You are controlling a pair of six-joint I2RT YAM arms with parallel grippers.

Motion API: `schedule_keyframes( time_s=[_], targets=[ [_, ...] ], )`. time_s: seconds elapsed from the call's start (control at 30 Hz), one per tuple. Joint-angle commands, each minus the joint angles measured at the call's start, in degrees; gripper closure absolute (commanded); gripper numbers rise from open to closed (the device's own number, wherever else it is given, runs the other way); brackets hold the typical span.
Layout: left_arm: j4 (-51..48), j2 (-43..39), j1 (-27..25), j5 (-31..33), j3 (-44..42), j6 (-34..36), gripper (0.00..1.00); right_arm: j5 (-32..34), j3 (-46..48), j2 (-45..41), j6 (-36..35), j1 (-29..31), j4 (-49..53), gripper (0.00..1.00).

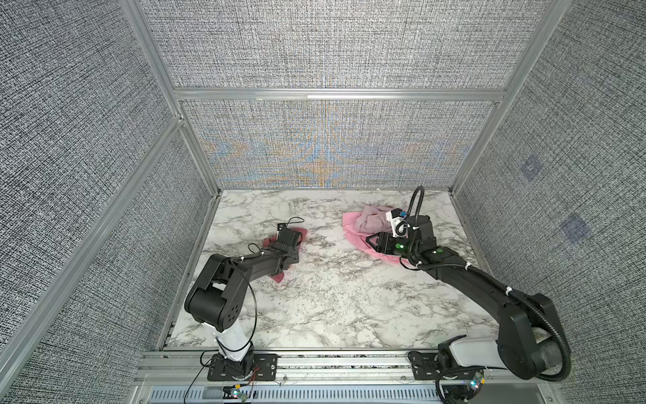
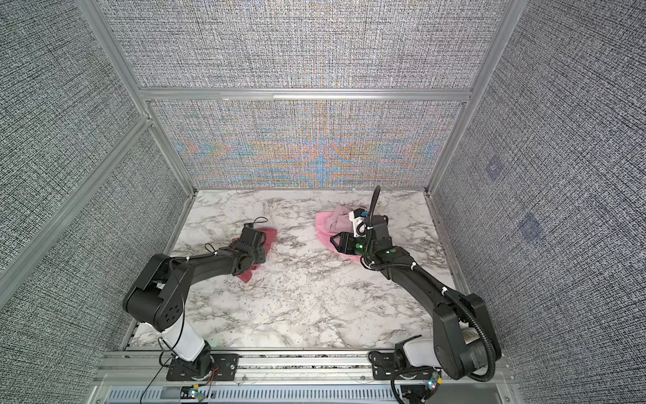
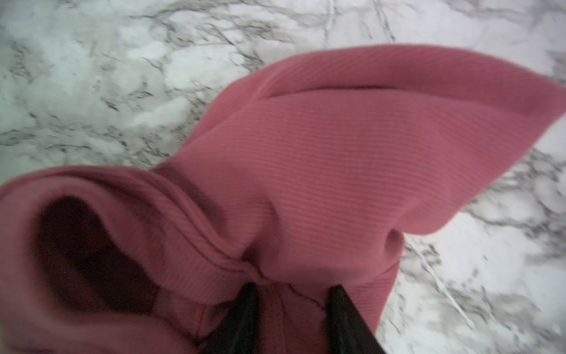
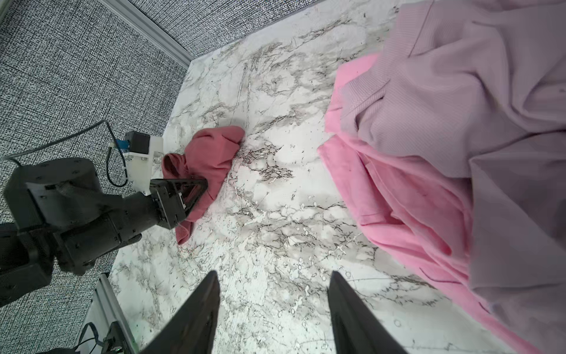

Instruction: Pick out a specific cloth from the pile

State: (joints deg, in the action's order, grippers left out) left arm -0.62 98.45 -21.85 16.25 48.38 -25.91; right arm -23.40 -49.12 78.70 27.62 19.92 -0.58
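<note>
On the marble tabletop (image 1: 332,297) the pile (image 1: 370,220) lies far right. The cloth (image 3: 306,153) lies well apart, at left, bunched and not yet gripped, the left hand's (image 3: 294,289) fingers apart over it. The right hand (image 4: 272,280) is open and empty, just beside the pile.

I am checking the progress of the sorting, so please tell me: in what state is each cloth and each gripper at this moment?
rose-red cloth: crumpled, apart from the other two cloths, not pinched.
bright pink cloth: spread out, lowest of the pair.
pale mauve cloth: crumpled, lying on the bright pink cloth.
left gripper: part open at the rose-red cloth.
right gripper: open, holding nothing.
</note>
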Motion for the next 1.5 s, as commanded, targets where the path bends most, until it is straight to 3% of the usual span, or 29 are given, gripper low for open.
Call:
schedule_keyframes(
  time_s=[0.0,0.27,0.4,0.63,0.9,1.2,1.47],
  targets=[
    [0.8,0.3,3.6,-2.3,0.3,1.4,0.58,0.2,-1.4,1.0,-0.5,0.0,0.3,0.42],
    [0.1,5.0,13.5,-5.5,7.9,4.2,0.58,-1.2,-3.5,5.4,0.8,0.0,-1.3,0.42],
    [0.8,8.1,18.3,-12.6,10.6,2.9,0.58,-2.0,-6.0,6.7,1.4,0.1,-1.6,0.42],
    [-0.7,11.7,22.1,-17.4,14.6,1.9,0.58,-1.3,-6.7,7.1,1.4,0.1,-1.4,0.42],
    [-1.4,9.8,24.3,-17.9,15.1,1.9,0.58,-1.9,-7.3,7.3,2.3,0.1,-1.7,0.42],
    [-0.1,-1.5,23.6,-21.9,8.8,1.4,0.59,2.7,-6.6,0.5,-1.1,-0.2,2.7,0.42],
    [6.9,-20.7,16.4,-16.9,-3.8,3.9,0.57,14.3,-5.3,-6.3,-7.4,-2.6,7.8,0.42]
  ],
)
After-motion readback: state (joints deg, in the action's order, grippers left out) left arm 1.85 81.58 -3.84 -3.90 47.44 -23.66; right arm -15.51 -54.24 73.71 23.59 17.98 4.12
